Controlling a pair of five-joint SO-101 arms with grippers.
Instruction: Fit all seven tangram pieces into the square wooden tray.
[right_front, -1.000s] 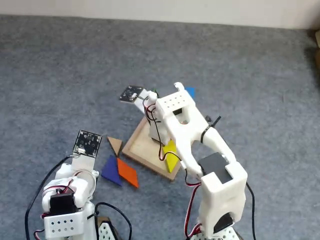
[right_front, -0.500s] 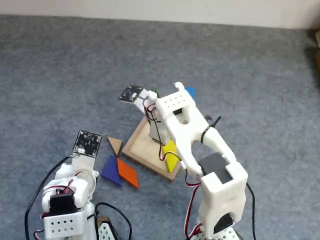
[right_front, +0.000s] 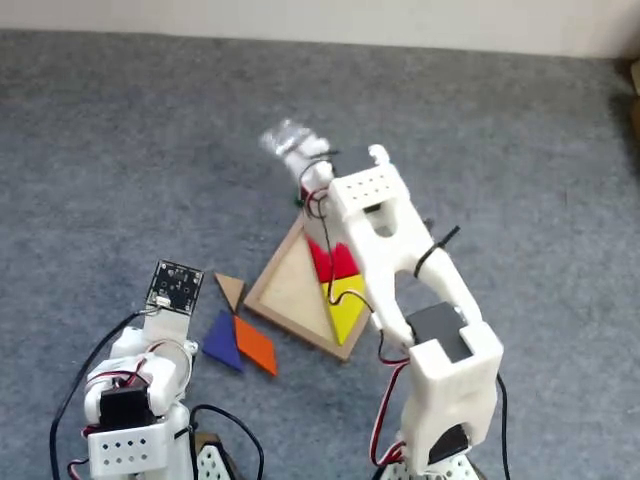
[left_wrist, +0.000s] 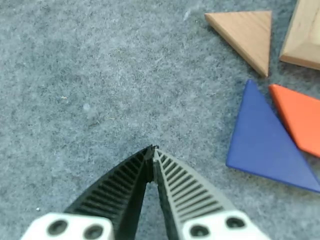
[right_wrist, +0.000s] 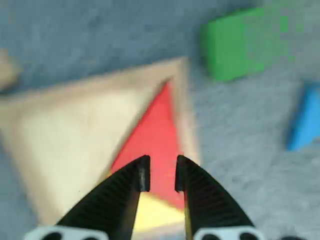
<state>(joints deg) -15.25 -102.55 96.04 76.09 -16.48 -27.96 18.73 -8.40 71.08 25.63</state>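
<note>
Starting closest in with the left gripper (left_wrist: 151, 152): tips pressed together on nothing, hanging over bare carpet (left_wrist: 90, 75). Just beside, spotting the dark blue triangle (left_wrist: 267, 145) lying flat, right up against the orange piece (left_wrist: 300, 125). A little beyond, the tan triangle (left_wrist: 242, 32), close to a corner of the tray (left_wrist: 305, 35) but outside the rim.

Judging all three as thin, stiff, light wooden slabs: no give, smooth faces, likely to skid under a careless pinch. Best taken across two opposite edges near the middle, fingers straddling the slab. Not at a sharp tip, for fear of a twist out of the grip. Low profile too, so calling for a descent almost to the carpet before closing.

Moving on to the tray floor: red piece (right_wrist: 155, 145) and yellow piece (right_wrist: 150, 212) seated next to each other along one wall, plenty of bare wood beside them. Two in, five out, by this count.

Over the red piece, catching the right gripper (right_wrist: 162, 172) with a narrow gap between the jaws, holding nothing.

Farthest out, past the tray's rim, noting the green square (right_wrist: 240, 42) and the light blue piece (right_wrist: 305, 122) on the carpet, apart from each other.
</note>
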